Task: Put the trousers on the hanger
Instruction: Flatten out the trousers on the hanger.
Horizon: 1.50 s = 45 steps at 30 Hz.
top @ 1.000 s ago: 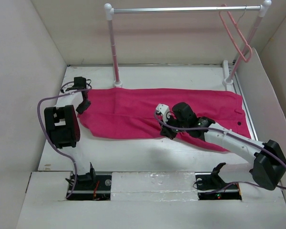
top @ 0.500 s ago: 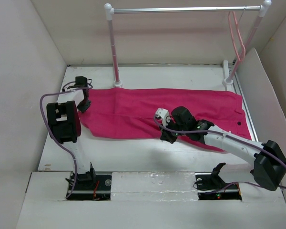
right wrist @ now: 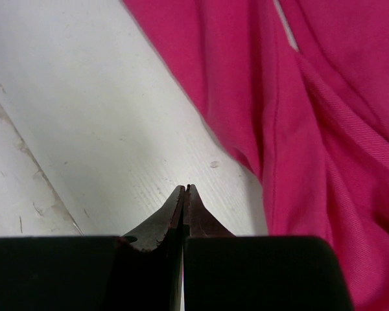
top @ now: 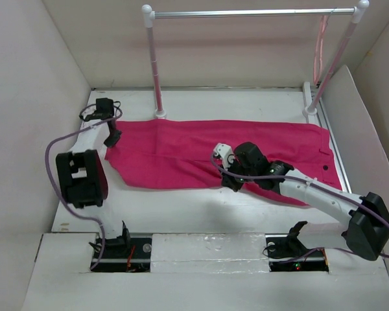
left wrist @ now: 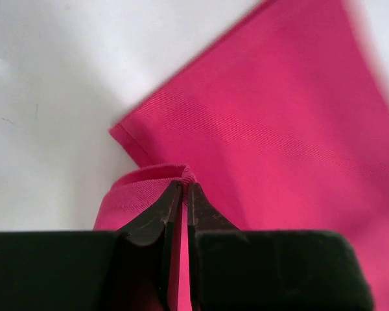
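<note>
The trousers point(top: 246, 146) are spread flat on the table point(top: 181, 210), on the near side of the clothes rail point(top: 246, 12), with their length running parallel to its bar. The waistband end, marked by a small dark button point(top: 326, 168), lies close to the foot of the rail's right post. The leg ends reach out past the foot of its left post.

The hanger point(top: 321, 48) is hung on the rail at the right end of the bar, just beside the right post. It is seen almost edge-on and is well apart from the cloth below.

The left gripper point(top: 110, 137) is set at the leg ends, outside the rail's left post. In the left wrist view its fingers point(left wrist: 204, 214) are seen closed on a small fold of hem, and a thin strip of pink cloth is caught between them.

The right gripper point(top: 228, 183) is placed at the near edge of the trousers, below the middle of the rail's span. In the right wrist view its fingers point(right wrist: 201, 223) are pressed together with nothing between them. They are held over bare table with the cloth edge just beside them. Whether the tips touch the table cannot be told.
</note>
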{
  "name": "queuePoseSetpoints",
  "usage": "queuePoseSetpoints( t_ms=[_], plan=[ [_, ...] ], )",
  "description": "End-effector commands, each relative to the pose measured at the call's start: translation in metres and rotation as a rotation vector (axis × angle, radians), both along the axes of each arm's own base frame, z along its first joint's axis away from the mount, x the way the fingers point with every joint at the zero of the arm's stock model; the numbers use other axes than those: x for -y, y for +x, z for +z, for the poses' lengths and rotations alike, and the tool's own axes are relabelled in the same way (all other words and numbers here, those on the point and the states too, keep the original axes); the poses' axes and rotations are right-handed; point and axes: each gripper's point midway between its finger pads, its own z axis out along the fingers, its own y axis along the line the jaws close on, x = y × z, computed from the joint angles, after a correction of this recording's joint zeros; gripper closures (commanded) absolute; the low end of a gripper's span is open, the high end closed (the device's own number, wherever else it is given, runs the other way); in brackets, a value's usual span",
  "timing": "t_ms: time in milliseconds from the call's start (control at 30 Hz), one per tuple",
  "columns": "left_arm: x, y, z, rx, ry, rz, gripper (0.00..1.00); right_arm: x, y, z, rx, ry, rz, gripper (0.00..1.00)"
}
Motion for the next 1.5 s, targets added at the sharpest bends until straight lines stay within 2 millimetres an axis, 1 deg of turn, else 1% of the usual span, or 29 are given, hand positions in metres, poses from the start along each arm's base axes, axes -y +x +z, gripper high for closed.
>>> queuePoseSetpoints(
  t_ms=[0,167,200,267,300,333,367,400,433,467,500,533,600,633,700,733,767,800,867,900,933,1000,1100,1133,1167,1233,1267,1400,1467],
  plan=[
    [0.029,0.004,0.107,0.292,-0.074,-0.092,1.0,0.005,0.028,0.044,0.12,0.037,-0.073,1.0],
    [0.049,0.006,0.223,0.56,-0.151,-0.146,1.0,0.031,0.054,0.059,0.148,0.032,-0.173,1.0],
    [0.048,-0.003,0.243,0.611,-0.144,-0.135,1.0,0.033,0.056,0.06,0.148,0.032,-0.182,1.0],
    [0.045,-0.016,0.255,0.652,-0.127,-0.11,1.0,0.044,0.061,0.06,0.15,0.016,-0.204,1.0],
    [0.035,-0.036,0.272,0.715,-0.083,-0.057,1.0,0.048,0.061,0.059,0.147,0.008,-0.213,1.0],
    [0.025,-0.049,0.25,0.688,-0.067,-0.011,1.0,0.054,0.058,0.052,0.129,-0.01,-0.217,1.0],
    [0.018,-0.06,0.242,0.685,-0.059,0.025,1.0,0.061,0.058,0.052,0.13,-0.012,-0.234,1.0],
    [0.008,-0.08,0.239,0.691,-0.016,0.087,1.0,0.063,0.054,0.048,0.122,-0.021,-0.23,1.0],
    [0.005,-0.093,0.207,0.619,-0.017,0.133,1.0,0.069,0.054,0.046,0.116,-0.023,-0.24,1.0],
    [-0.001,-0.12,0.18,0.578,0.006,0.205,1.0,0.079,0.049,0.037,0.101,-0.038,-0.259,0.99],
    [-0.001,-0.12,0.18,0.578,0.006,0.206,1.0,0.079,0.049,0.037,0.101,-0.04,-0.257,0.99],
    [-0.003,-0.135,0.146,0.527,-0.007,0.269,1.0,0.085,0.049,0.034,0.096,-0.046,-0.272,0.98],
    [-0.002,-0.16,0.132,0.541,-0.017,0.316,1.0,0.092,0.041,0.027,0.071,-0.063,-0.267,0.97],
    [-0.001,-0.171,0.11,0.5,-0.022,0.331,1.0,0.092,0.039,0.026,0.066,-0.062,-0.263,0.91],
    [-0.002,-0.193,0.099,0.489,-0.024,0.399,1.0,0.093,0.033,0.019,0.038,-0.07,-0.254,0.82],
    [-0.006,-0.2,0.097,0.481,-0.008,0.423,1.0,0.097,0.032,0.017,0.026,-0.085,-0.263,0.7],
    [-0.013,-0.209,0.113,0.524,0.032,0.454,1.0,0.098,0.027,0.011,-0.002,-0.104,-0.241,0.59],
    [-0.014,-0.208,0.121,0.544,0.03,0.455,1.0,0.098,0.027,0.011,-0.002,-0.104,-0.241,0.59],
    [-0.025,-0.219,0.139,0.554,0.107,0.476,1.0,0.095,0.024,0.008,-0.018,-0.109,-0.225,0.5],
    [-0.026,-0.22,0.162,0.599,0.12,0.47,1.0,0.094,0.026,0.006,-0.025,-0.112,-0.226,0.47],
    [-0.027,-0.222,0.171,0.62,0.132,0.456,1.0,0.091,0.027,0.005,-0.028,-0.102,-0.222,0.43],
    [-0.024,-0.221,0.182,0.638,0.139,0.407,1.0,0.072,0.031,0.008,-0.018,-0.046,-0.153,0.42],
    [-0.014,-0.213,0.18,0.64,0.087,0.362,1.0,0.035,0.03,0.007,-0.009,0.002,-0.011,0.42],
    [-0.012,-0.216,0.173,0.612,0.079,0.357,1.0,0.023,0.033,0.009,-0.007,0.003,0.02,0.42],
    [-0.01,-0.218,0.171,0.609,0.072,0.35,1.0,0.008,0.025,0.011,0.005,0.009,0.08,0.41],
    [-0.01,-0.229,0.161,0.569,0.079,0.355,1.0,-0.009,0.022,0.015,0.028,0.01,0.123,0.38],
    [-0.009,-0.233,0.16,0.57,0.071,0.366,0.87,-0.017,0.015,0.011,0.025,-0.002,0.158,0.38],
    [-0.005,-0.243,0.168,0.61,0.059,0.344,0.59,-0.017,0.022,-0.008,0.028,-0.064,0.129,0.38],
    [-0.006,-0.243,0.177,0.645,0.067,0.334,0.6,-0.014,0.025,-0.021,0.016,-0.099,0.109,0.4]
  ],
)
